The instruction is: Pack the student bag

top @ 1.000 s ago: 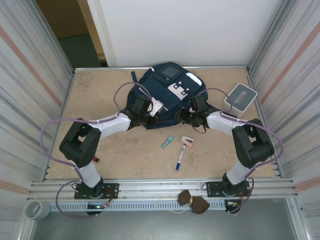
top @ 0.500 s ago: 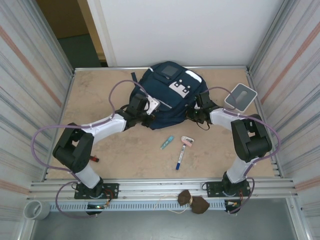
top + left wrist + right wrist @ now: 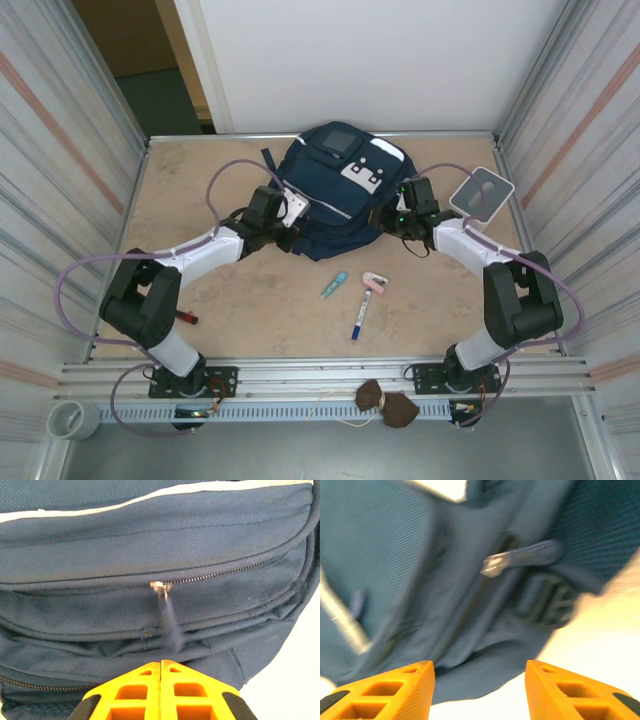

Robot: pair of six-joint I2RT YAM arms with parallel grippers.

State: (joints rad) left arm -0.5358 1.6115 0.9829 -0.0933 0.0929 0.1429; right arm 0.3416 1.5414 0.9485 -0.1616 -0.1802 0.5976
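The student bag (image 3: 335,185), a big navy backpack with a pale stripe, lies at the back middle of the table. My left gripper (image 3: 288,232) is at its near left side. In the left wrist view this gripper (image 3: 161,663) is shut with nothing seen between its tips, and a zipper pull (image 3: 160,586) with a blurred tab hangs on the bag (image 3: 100,555) just beyond them. My right gripper (image 3: 386,222) is at the bag's near right side. It stands open (image 3: 480,680) over the bag's fabric edge (image 3: 485,670), short of another zipper pull (image 3: 495,564).
A blue-capped marker (image 3: 359,318), a teal item (image 3: 334,285) and a small pink item (image 3: 374,282) lie on the table in front of the bag. A grey-white container (image 3: 482,193) stands at the right wall. A dark strap buckle (image 3: 555,602) sits near the right gripper.
The bag has stayed in about the same place. Both arms have moved apart. The right gripper shut and then opened again.
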